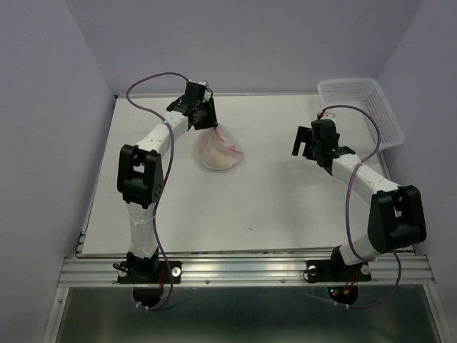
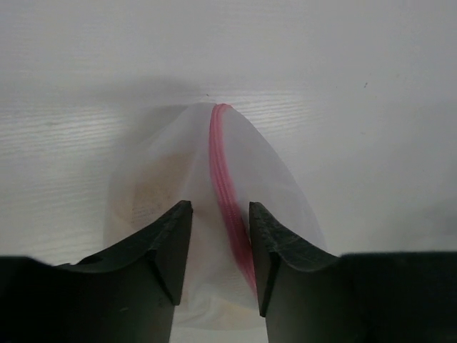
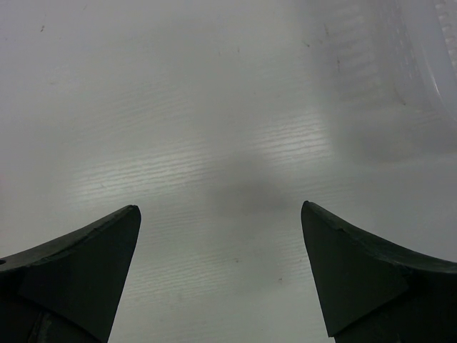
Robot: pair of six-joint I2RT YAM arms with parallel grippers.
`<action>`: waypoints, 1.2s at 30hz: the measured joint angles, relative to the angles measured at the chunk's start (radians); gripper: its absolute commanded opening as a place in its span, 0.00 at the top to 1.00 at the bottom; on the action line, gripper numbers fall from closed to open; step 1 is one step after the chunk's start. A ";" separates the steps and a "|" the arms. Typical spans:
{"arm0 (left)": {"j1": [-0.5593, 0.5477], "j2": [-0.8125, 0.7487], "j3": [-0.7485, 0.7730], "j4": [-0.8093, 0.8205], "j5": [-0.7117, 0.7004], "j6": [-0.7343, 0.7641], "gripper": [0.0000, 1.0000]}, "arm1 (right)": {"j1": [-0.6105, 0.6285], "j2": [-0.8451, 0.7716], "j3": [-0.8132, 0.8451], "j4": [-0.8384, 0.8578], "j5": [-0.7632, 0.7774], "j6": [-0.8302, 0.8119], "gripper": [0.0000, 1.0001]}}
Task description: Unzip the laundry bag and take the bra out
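The laundry bag [image 1: 223,158] lies on the table at the back centre, drawn into a teardrop toward my left gripper [image 1: 212,130]. In the left wrist view the bag [image 2: 278,186] passes between my fingers, and its pink zipper rim [image 2: 223,171] runs beside the right finger [image 2: 275,243]. My left gripper [image 2: 220,209] is closing on the mesh. The pale beige bra [image 2: 150,193] shows dimly through the mesh, inside the bag [image 1: 213,151]. My right gripper [image 1: 303,144] hovers open and empty over bare table [image 3: 221,211], well right of the bag.
A white plastic lattice basket [image 1: 364,107] stands at the back right corner, just beyond my right gripper; its edge shows blurred in the right wrist view [image 3: 421,64]. The table's back edge meets the wall behind the left gripper.
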 measured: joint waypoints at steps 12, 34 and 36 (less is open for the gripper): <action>-0.012 -0.002 -0.120 0.069 0.034 -0.090 1.00 | 0.009 -0.002 0.000 0.000 -0.012 -0.014 0.00; -0.024 -0.218 -0.241 -0.068 -0.285 -0.671 1.00 | 0.386 0.035 0.142 0.133 -0.250 0.026 0.03; -0.028 -0.218 -0.241 -0.088 -0.304 -0.709 1.00 | 0.424 0.079 0.184 0.152 -0.271 0.000 0.05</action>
